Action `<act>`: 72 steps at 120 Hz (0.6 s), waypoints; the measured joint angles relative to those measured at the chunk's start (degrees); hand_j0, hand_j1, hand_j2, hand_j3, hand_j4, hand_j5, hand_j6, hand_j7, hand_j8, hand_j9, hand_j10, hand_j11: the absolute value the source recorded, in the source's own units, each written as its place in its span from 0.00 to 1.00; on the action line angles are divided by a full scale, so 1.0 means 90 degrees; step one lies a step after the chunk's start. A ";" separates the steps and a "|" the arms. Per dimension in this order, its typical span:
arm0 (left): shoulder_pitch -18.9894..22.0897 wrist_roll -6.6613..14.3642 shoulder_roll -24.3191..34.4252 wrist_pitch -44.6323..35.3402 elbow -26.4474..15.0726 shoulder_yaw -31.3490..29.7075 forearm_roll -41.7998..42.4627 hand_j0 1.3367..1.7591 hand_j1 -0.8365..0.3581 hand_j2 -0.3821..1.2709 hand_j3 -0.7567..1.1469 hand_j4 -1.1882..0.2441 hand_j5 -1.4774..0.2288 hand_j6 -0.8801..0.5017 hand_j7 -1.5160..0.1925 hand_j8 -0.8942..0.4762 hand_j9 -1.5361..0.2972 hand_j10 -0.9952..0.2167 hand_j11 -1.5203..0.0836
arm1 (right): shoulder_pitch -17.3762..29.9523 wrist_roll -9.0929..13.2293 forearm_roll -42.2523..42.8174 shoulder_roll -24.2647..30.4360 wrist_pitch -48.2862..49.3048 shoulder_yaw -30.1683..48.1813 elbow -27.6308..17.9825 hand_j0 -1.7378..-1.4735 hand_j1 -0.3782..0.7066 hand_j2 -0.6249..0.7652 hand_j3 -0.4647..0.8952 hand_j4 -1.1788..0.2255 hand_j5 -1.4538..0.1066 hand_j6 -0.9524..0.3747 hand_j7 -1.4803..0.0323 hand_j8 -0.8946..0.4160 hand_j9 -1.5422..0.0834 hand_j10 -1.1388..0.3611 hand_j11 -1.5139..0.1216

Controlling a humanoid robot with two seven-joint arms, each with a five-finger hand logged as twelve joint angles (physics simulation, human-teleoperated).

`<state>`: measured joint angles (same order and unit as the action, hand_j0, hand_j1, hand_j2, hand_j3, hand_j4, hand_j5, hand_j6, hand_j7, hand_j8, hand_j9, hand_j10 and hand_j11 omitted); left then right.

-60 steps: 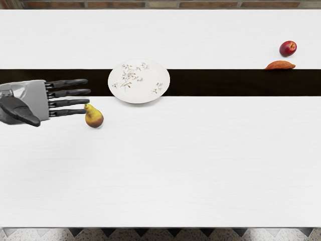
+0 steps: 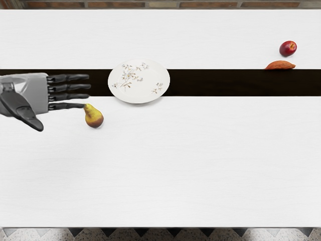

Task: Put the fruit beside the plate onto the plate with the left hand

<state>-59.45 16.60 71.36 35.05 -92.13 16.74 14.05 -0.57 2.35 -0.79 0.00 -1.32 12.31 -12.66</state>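
Observation:
A yellow-brown pear (image 2: 94, 116) lies on the white table, just below and left of the white floral plate (image 2: 139, 81). My left hand (image 2: 55, 95) comes in from the left edge with its fingers (image 2: 70, 87) stretched flat toward the right, holding nothing. The lowest fingertip reaches the pear's stem end; I cannot tell if it touches. The thumb points down and to the right, away from the pear. The plate holds nothing. The right arm is out of view.
A red apple (image 2: 288, 48) and an orange sweet potato (image 2: 280, 65) lie at the far right near the dark strip (image 2: 241, 82) that crosses the table. The plate straddles that strip.
The left hand has shifted slightly up and back, and its fingers now lie closer together. The pear and plate have not moved.

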 joint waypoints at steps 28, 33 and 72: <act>0.0103 -0.1004 -0.0034 -0.0002 0.0022 0.0478 -0.2285 0.76 0.99 0.23 0.40 0.83 0.87 0.64 0.89 0.65 0.84 0.82 0.95 | -0.0004 0.0003 0.0002 0.0000 0.0000 0.0000 0.0001 0.30 0.06 0.45 0.34 0.82 0.91 0.70 0.95 0.66 0.93 0.74 0.90; 0.0170 -0.1070 -0.0167 -0.0002 0.0023 0.0497 -0.2563 0.76 0.99 0.23 0.40 0.83 0.87 0.64 0.89 0.65 0.84 0.82 0.95 | -0.0005 0.0003 0.0003 0.0000 0.0001 0.0000 0.0001 0.30 0.06 0.45 0.34 0.82 0.91 0.70 0.95 0.66 0.93 0.74 0.90; 0.1042 -0.2258 -0.0740 -0.1596 0.0025 0.0546 -0.5306 0.76 0.99 0.23 0.40 0.83 0.87 0.63 0.89 0.65 0.84 0.82 0.95 | -0.0005 0.0003 0.0009 0.0000 0.0000 0.0000 0.0008 0.30 0.06 0.45 0.34 0.82 0.91 0.70 0.95 0.66 0.93 0.74 0.90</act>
<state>-50.07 -3.72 64.70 20.69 -91.91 21.66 -33.70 -0.62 2.37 -0.71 0.00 -1.32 12.31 -12.58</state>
